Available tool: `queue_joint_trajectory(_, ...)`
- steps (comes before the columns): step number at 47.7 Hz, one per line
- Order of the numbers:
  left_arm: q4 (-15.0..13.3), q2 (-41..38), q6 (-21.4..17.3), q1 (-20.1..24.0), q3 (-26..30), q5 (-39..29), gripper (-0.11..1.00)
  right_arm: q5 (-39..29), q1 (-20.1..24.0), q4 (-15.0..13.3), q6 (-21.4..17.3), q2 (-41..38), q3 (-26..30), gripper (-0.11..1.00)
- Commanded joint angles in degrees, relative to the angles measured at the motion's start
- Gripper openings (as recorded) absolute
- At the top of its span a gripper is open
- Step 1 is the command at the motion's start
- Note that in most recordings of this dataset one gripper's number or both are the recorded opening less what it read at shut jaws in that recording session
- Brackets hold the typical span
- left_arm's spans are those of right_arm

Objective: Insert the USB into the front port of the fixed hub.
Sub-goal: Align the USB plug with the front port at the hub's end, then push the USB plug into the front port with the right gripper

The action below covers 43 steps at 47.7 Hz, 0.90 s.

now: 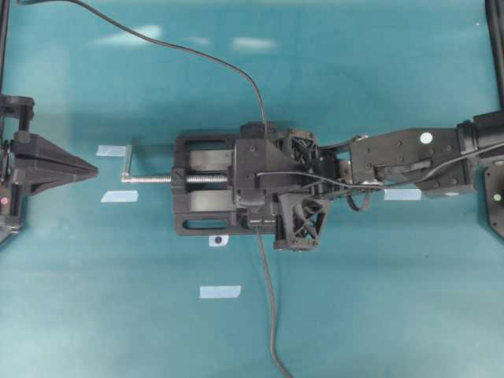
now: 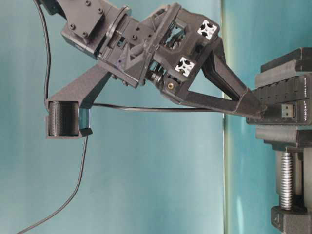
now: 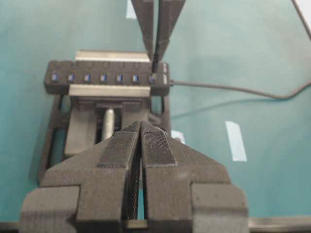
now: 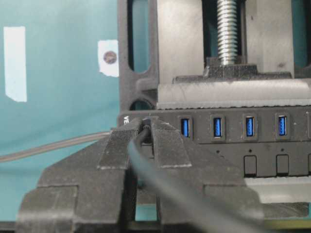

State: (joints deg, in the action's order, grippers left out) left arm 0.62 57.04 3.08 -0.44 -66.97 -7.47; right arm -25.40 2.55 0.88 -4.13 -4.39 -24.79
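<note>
Right tool [image 4: 142,138] pinches the USB [image 4: 144,130] between its tips, at the fixed hub's [image 4: 233,141] end port; left tool [image 3: 141,145] closed, empty.

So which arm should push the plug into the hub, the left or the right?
The right. Its fingers are already closed on the plug, right at the hub's end port. The left fingers are shut on nothing and sit well back from the vise.

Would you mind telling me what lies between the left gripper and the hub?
Only the vise; the left wrist view shows it between the left gripper and the hub.
</note>
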Motion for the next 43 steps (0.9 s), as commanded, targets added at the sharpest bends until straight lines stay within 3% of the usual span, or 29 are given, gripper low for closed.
queue_joint_trajectory(1,0.09,-0.18,0.09,0.00,0.62,0.35,0.00,0.44,0.09,0.00,-0.62,0.79,0.53,0.07)
queue_joint_trajectory(43,0.09,-0.18,0.09,0.00,0.62,0.35,0.00,-1.85,-0.26,-0.44,-0.53,0.26,0.70,0.07)
